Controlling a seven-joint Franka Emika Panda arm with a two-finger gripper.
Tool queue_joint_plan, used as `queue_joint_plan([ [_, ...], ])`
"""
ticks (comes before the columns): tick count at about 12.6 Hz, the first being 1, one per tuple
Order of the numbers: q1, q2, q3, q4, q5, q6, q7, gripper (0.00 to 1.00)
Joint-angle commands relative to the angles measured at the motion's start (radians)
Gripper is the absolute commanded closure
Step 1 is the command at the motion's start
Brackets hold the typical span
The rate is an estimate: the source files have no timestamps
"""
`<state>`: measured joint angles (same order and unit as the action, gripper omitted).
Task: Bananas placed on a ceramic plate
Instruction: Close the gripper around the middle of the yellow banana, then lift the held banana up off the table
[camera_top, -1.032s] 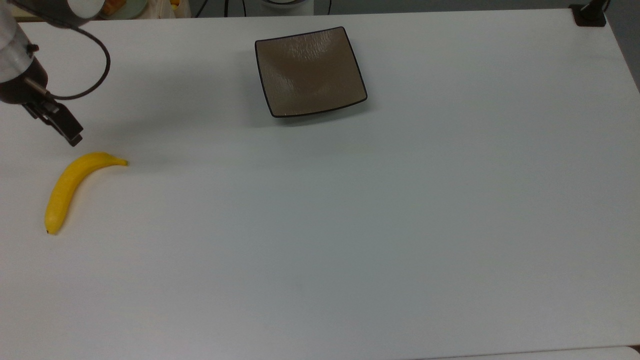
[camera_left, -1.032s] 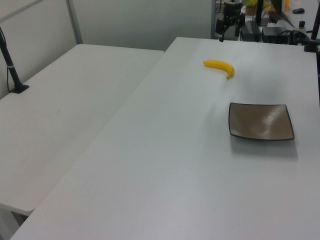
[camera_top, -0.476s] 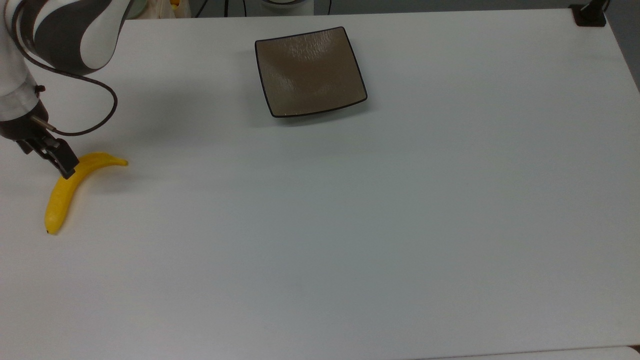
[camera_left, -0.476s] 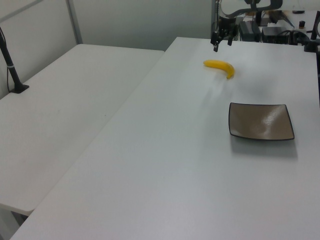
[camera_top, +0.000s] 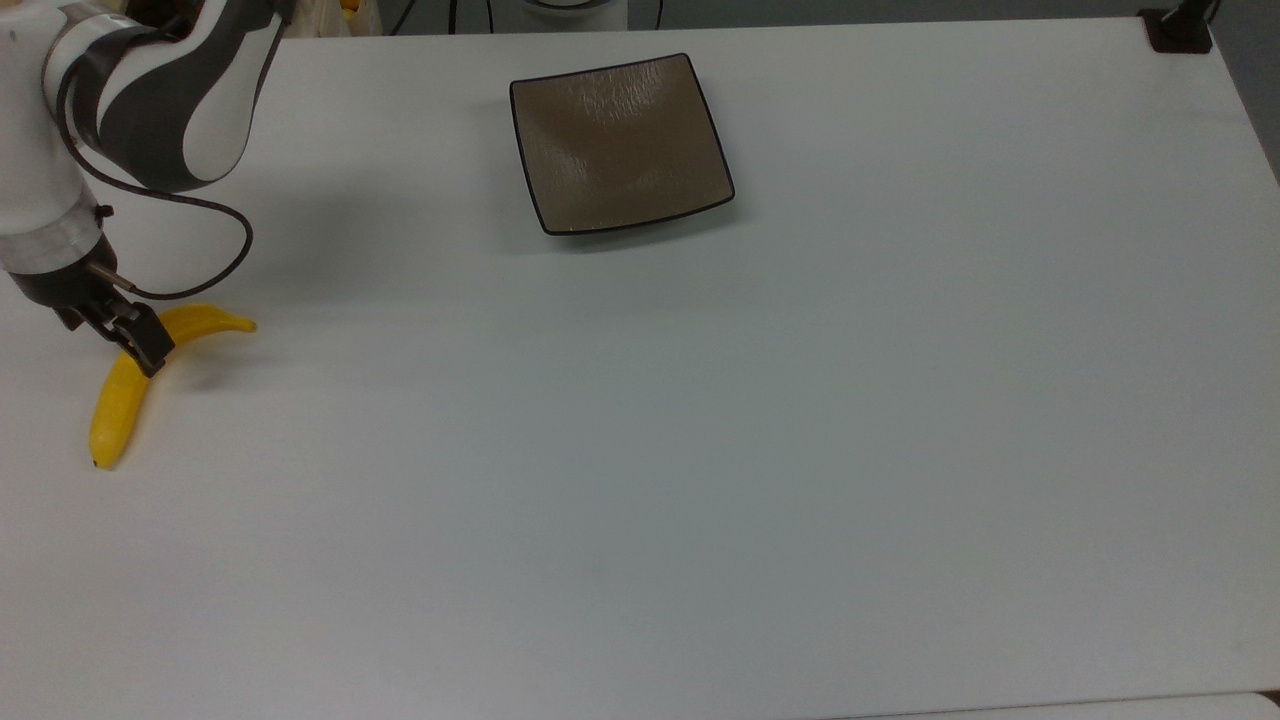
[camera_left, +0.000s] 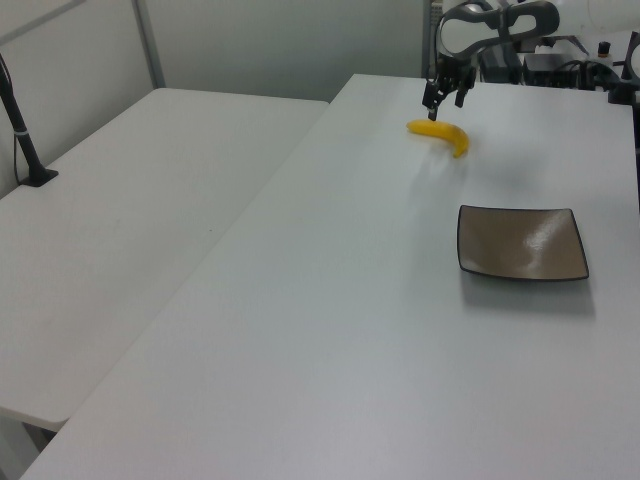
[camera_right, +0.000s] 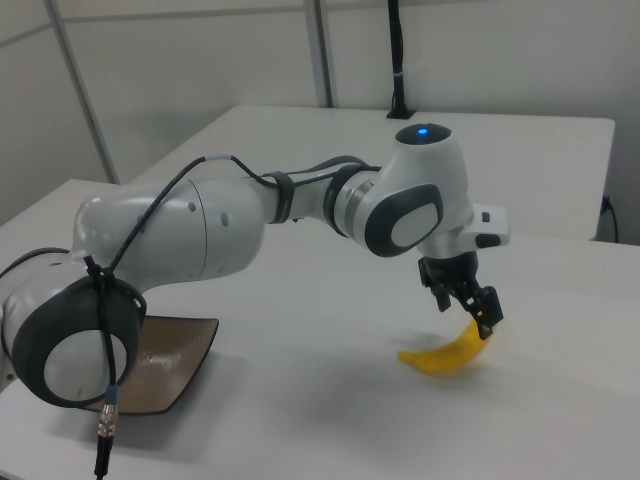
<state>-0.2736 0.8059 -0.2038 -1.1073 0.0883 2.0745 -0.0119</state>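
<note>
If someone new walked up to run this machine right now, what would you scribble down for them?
Gripper: open, coming down above the banana, not yet closed on it.
Banana: flat on the white table, near the top view's left edge.
Ceramic plate: empty, well apart from the banana.
Under way: the approach.
Left: close on the banana, lift it, carry it over, set it on the plate.

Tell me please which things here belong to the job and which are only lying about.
Belong to the job: banana, ceramic plate, tool.
Only lying about: second table, black stand on it.
</note>
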Motion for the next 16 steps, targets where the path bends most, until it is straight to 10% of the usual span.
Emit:
queue_joint_plan([
  [1,0.011,-0.001,-0.016,-0.029,-0.002,0.030,-0.017,0.00],
  [8,0.013,0.015,-0.016,-0.065,-0.001,0.058,-0.020,0.01],
  [16,0.017,0.015,-0.014,-0.072,-0.002,0.068,-0.115,0.81],
])
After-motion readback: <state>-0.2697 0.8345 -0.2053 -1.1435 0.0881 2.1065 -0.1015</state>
